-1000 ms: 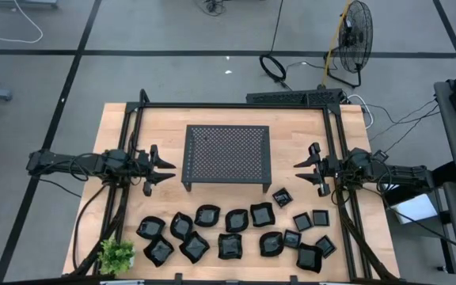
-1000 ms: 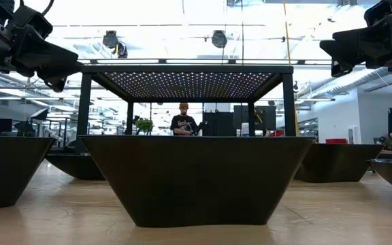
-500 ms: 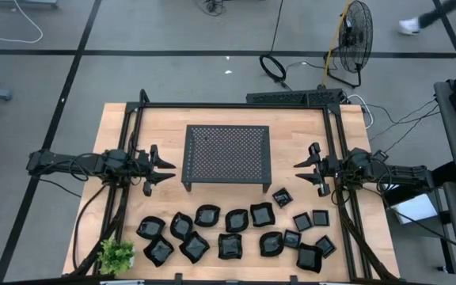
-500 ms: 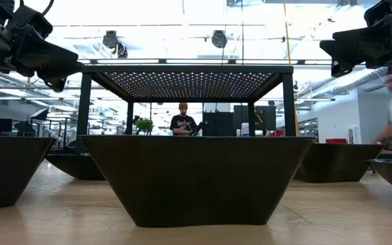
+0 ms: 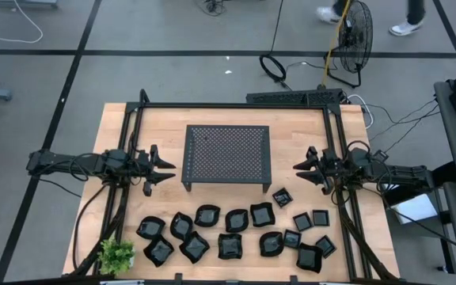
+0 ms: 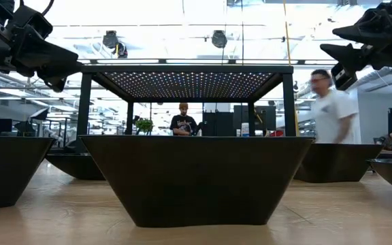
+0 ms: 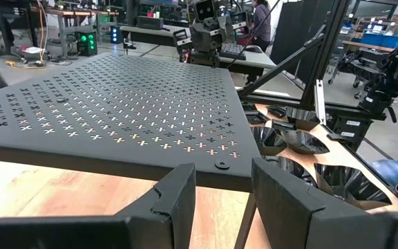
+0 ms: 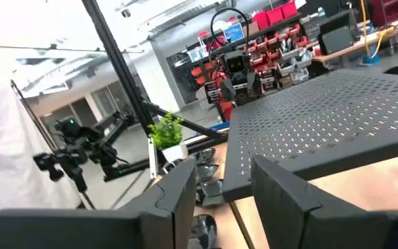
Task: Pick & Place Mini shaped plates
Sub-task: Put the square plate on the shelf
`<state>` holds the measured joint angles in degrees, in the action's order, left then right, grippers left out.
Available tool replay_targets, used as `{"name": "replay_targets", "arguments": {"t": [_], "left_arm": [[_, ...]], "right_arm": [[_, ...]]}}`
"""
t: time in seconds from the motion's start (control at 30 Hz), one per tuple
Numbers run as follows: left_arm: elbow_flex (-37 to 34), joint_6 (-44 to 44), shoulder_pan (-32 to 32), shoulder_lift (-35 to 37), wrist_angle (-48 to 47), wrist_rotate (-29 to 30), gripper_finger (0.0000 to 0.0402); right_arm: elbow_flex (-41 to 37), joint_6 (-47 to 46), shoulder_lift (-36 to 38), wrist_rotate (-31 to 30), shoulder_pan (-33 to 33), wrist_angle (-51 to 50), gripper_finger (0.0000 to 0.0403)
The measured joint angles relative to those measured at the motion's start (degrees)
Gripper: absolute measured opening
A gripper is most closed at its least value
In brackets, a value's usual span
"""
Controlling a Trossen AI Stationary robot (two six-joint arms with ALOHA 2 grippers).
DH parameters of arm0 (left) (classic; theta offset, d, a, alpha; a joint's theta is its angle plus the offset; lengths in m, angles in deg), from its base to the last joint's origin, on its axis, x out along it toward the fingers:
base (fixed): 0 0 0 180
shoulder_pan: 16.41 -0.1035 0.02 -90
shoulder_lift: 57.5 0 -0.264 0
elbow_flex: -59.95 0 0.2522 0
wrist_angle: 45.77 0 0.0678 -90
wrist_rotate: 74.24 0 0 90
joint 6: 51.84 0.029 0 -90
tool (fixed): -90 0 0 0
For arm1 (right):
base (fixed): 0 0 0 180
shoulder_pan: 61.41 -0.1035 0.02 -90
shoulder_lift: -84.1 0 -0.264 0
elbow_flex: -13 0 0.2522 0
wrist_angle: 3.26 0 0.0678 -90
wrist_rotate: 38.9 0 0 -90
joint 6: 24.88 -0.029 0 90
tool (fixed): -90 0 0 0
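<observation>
Right gripper (image 5: 308, 170) beside rack (image 5: 226, 154)

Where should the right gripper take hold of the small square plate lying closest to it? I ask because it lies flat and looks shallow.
Judging from the high view, grip the small square plate by its raised rim, coming straight down from above with one finger inside and one outside. It lies flat on the table, turned diamond-wise and apart from its neighbours, so an outer edge looks free. The right gripper hovers open beside the rack.
</observation>
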<state>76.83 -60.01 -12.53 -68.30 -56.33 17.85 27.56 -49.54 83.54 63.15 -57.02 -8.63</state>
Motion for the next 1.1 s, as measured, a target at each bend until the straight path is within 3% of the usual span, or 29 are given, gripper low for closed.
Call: {"name": "replay_targets", "arguments": {"t": [0.27, 0.33, 0.5, 0.67, 0.77, 0.9, 1.0, 1.1], "left_arm": [[0.00, 0.00, 0.02, 0.00, 0.00, -0.01, 0.0145], [0.00, 0.00, 0.01, 0.00, 0.00, 0.00, 0.0145], [0.00, 0.00, 0.00, 0.00, 0.00, -0.01, 0.0145], [0.00, -0.01, 0.02, 0.01, -0.02, 0.00, 0.0145], [0.00, -0.01, 0.00, 0.00, -0.02, 0.01, 0.0145], [0.00, 0.00, 0.00, 0.00, 0.05, 0.02, 0.0145], [0.00, 0.00, 0.00, -0.07, 0.01, 0.00, 0.0145], [0.00, 0.00, 0.00, -0.05, -0.05, 0.00, 0.0145]], "right_arm": [[-0.01, 1.53, 0.00, -7.35, 0.01, 1.81, 0.0132], [0.00, 1.87, -0.03, -6.73, -0.11, 4.52, 0.0143], [3.55, 0.23, -1.93, -2.91, -2.93, 7.83, 0.0202], [13.97, 0.28, -11.15, -3.19, -10.69, 4.93, 0.0257], [22.85, 1.36, -20.23, -5.07, -16.11, -5.44, 0.0264], [36.41, -0.59, -32.57, -13.39, -22.44, -30.83, 0.0260], [42.24, -11.58, -41.10, -19.36, -25.78, -48.34, 0.0259], [43.19, -21.80, -47.64, -17.72, -27.30, -59.17, 0.0259]]}}
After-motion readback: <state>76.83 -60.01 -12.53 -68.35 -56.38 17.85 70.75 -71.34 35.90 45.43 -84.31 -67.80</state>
